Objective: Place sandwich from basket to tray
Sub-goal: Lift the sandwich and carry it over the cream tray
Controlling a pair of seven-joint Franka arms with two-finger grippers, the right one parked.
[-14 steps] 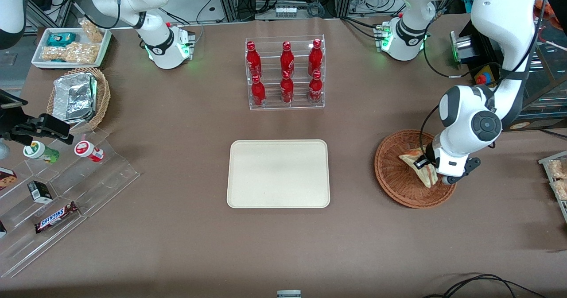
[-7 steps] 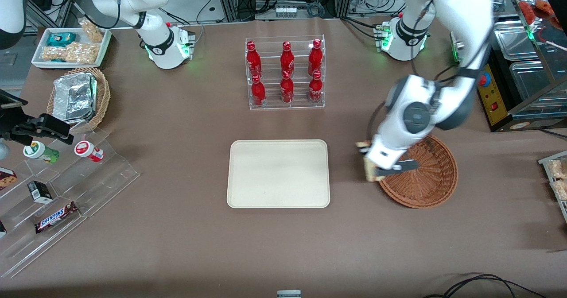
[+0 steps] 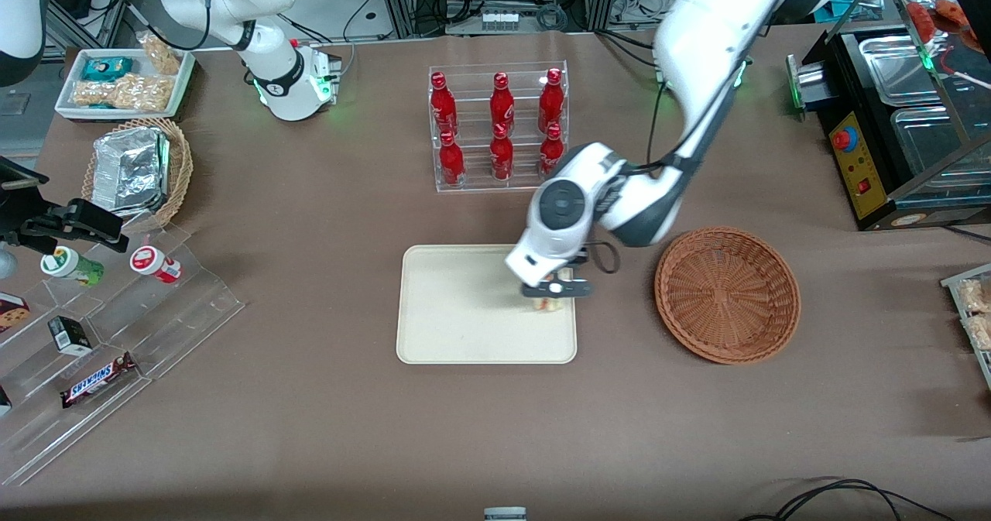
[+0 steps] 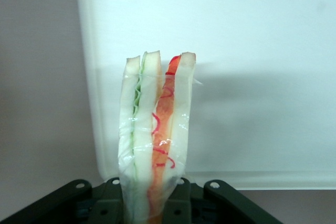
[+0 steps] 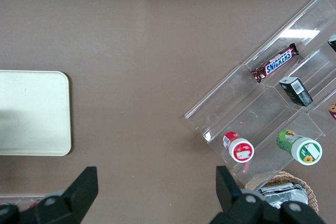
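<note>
My left gripper (image 3: 551, 298) hangs over the cream tray (image 3: 457, 312), above the tray's end nearest the basket, and is shut on the sandwich (image 3: 548, 303). In the front view only a sliver of the sandwich shows under the wrist. The left wrist view shows the plastic-wrapped sandwich (image 4: 155, 135) held upright between the black fingers (image 4: 112, 203), white bread with green and orange-red layers, with the tray (image 4: 252, 77) beneath it. The reddish-brown wicker basket (image 3: 728, 295) sits beside the tray toward the working arm's end and has nothing in it.
A clear rack of red bottles (image 3: 499, 126) stands farther from the front camera than the tray. Toward the parked arm's end lie a tan basket with a foil pack (image 3: 135, 171), a white snack tray (image 3: 124, 81) and clear stepped shelves with snacks (image 3: 101, 327).
My left gripper has carried the sandwich out of the basket, past its rim, and over the tray. The basket now lies bare.
</note>
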